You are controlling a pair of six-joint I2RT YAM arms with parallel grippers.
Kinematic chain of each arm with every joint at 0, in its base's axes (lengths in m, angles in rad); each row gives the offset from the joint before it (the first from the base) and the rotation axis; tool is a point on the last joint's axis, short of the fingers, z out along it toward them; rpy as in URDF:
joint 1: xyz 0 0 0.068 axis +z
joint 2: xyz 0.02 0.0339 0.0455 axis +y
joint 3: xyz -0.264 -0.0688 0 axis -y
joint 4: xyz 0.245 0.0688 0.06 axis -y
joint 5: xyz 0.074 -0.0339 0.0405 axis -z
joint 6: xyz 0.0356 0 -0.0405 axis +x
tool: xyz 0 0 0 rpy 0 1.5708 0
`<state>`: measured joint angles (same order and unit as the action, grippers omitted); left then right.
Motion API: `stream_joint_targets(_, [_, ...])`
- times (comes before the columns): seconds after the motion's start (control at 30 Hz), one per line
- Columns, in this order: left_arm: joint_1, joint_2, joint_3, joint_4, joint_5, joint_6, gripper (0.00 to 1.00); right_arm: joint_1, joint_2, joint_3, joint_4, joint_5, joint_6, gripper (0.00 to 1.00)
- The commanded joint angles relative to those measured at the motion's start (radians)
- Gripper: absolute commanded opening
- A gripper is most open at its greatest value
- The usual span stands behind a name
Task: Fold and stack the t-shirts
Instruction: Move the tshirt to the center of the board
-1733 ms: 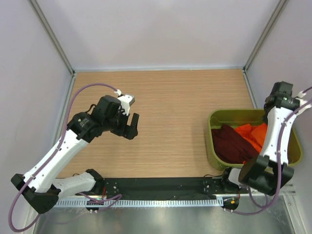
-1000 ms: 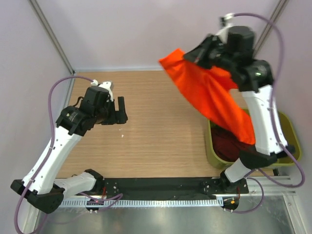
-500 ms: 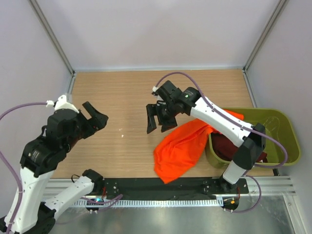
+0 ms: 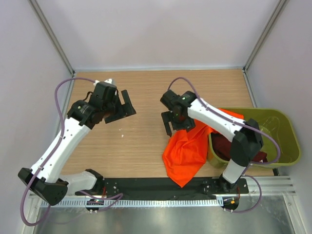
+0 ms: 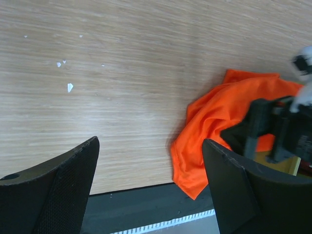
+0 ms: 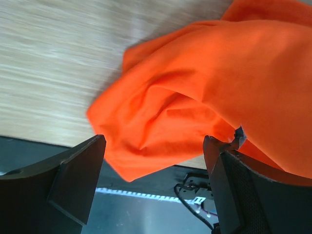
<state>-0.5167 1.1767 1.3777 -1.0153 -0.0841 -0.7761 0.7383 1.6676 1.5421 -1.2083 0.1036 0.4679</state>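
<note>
As you look down from the top camera, orange t-shirt [image 4: 187, 146]: crumpled on the bench [image 4: 146, 87]. One end is draped over the far-left rim of the olive tub [image 4: 288, 141], and the other reaches the bench's front edge.
Top camera, maroon t-shirt [image 4: 225, 145]: bunched inside the tub, partly under the orange one.
Top camera, right jaws: you have them spread apart on the right arm [image 4: 214, 116], at the far-left edge of the orange t-shirt, gripping nothing. Whether they touch the cloth you cannot tell.
Top camera, left jaws: spread apart and empty on the left arm [image 4: 63, 146], over bare bench, well apart from both shirts.
Left wrist camera, left jaws: your two fingers [image 5: 58, 190] sit in the bottom corners with a wide gap and wood, the black rail and part of the orange t-shirt between them.
Left wrist camera, orange t-shirt [image 5: 209, 126]: heaped at the right, beside the dark end of the right arm.
Left wrist camera, white flecks [image 5: 69, 87]: scattered on the wood at upper left.
Right wrist camera, right jaws: parted wide, with nothing clamped.
Right wrist camera, orange t-shirt [image 6: 195, 87]: rumpled folds below the gap, its lower edge overhanging the black rail [image 6: 39, 148].
</note>
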Motion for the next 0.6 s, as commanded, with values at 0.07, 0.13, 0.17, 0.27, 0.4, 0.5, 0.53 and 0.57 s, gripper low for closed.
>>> stream_joint_targets(0.07, [0.006, 0.029, 0.092, 0.055, 0.012, 0.118, 0.87, 0.015, 0.093, -0.155, 0.133, 0.126, -0.005, 0.88])
stream_joint_targets(0.13, [0.015, 0.031, 0.106, 0.047, 0.004, 0.135, 0.87, 0.015, 0.101, -0.221, 0.197, 0.127, 0.015, 0.87])
stream_joint_targets(0.17, [0.018, 0.032, 0.109, 0.034, 0.004, 0.138, 0.87, 0.015, 0.1, -0.244, 0.222, 0.127, 0.02, 0.85])
stream_joint_targets(0.27, [0.024, 0.015, 0.103, 0.026, 0.009, 0.144, 0.87, 0.015, 0.092, -0.316, 0.314, 0.12, 0.025, 0.81])
stream_joint_targets(0.4, [0.038, 0.0, 0.089, 0.024, 0.003, 0.146, 0.87, 0.013, 0.096, -0.387, 0.398, 0.088, 0.035, 0.7])
stream_joint_targets(0.5, [0.047, 0.001, 0.104, 0.006, 0.003, 0.155, 0.87, 0.015, 0.092, -0.418, 0.455, 0.08, 0.046, 0.56])
stream_joint_targets(0.53, [0.049, 0.001, 0.107, 0.001, 0.003, 0.156, 0.87, 0.015, 0.092, -0.416, 0.457, 0.087, 0.048, 0.43])
stream_joint_targets(0.57, [0.053, 0.0, 0.107, -0.003, 0.001, 0.158, 0.87, 0.013, 0.093, -0.41, 0.454, 0.097, 0.043, 0.34])
